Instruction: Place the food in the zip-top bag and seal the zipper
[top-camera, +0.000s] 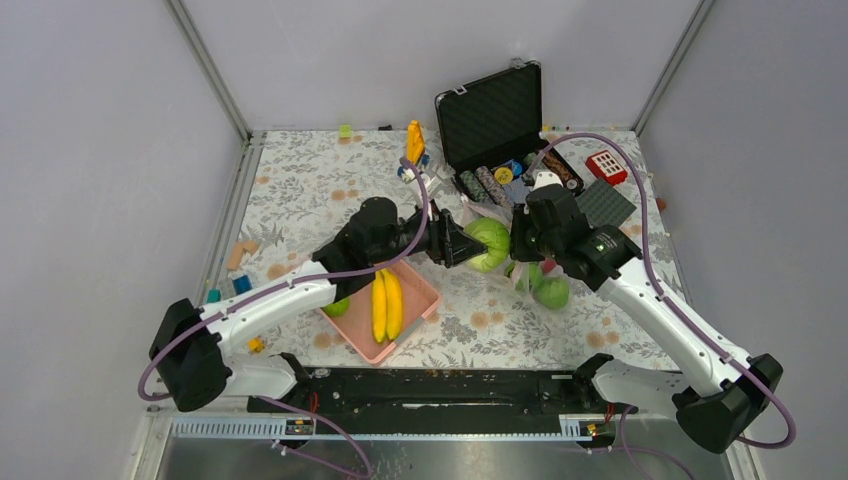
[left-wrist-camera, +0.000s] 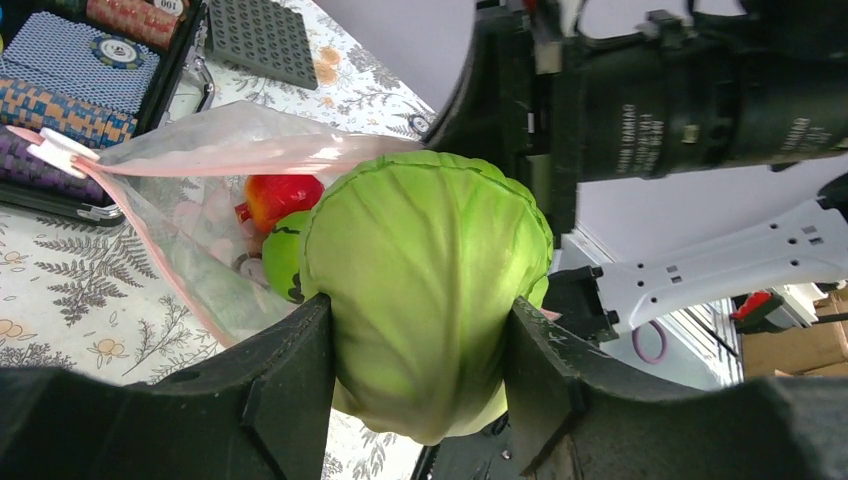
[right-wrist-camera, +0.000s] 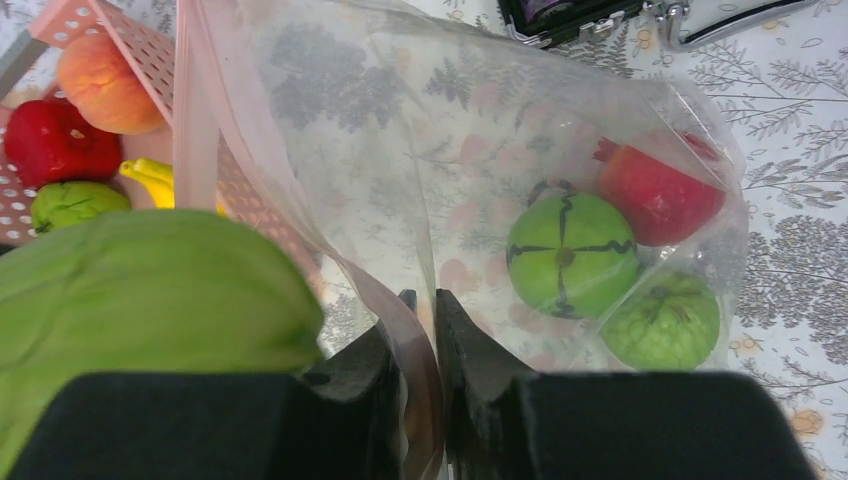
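Note:
My left gripper (left-wrist-camera: 415, 330) is shut on the pale green cabbage (left-wrist-camera: 425, 285) and holds it at the open mouth of the clear zip-top bag (right-wrist-camera: 480, 150). The cabbage also shows in the top view (top-camera: 488, 243). My right gripper (right-wrist-camera: 420, 305) is shut on the bag's mouth edge with its pinkish zipper strip (right-wrist-camera: 195, 120), holding it up. Inside the bag lie a red fruit (right-wrist-camera: 660, 190) and two green round fruits (right-wrist-camera: 568, 255). The pink basket (top-camera: 385, 312) holds a yellow banana bunch (top-camera: 386, 305), a peach (right-wrist-camera: 100, 80), a red fruit (right-wrist-camera: 55, 140) and a green fruit (right-wrist-camera: 75, 200).
An open black case (top-camera: 495, 125) with poker chips stands at the back, right behind the bag. A dark grey studded plate (top-camera: 605, 205) and a red toy (top-camera: 607, 166) lie at the back right. Small blocks (top-camera: 240, 255) lie at the left. A yellow toy (top-camera: 415, 140) stands at the back.

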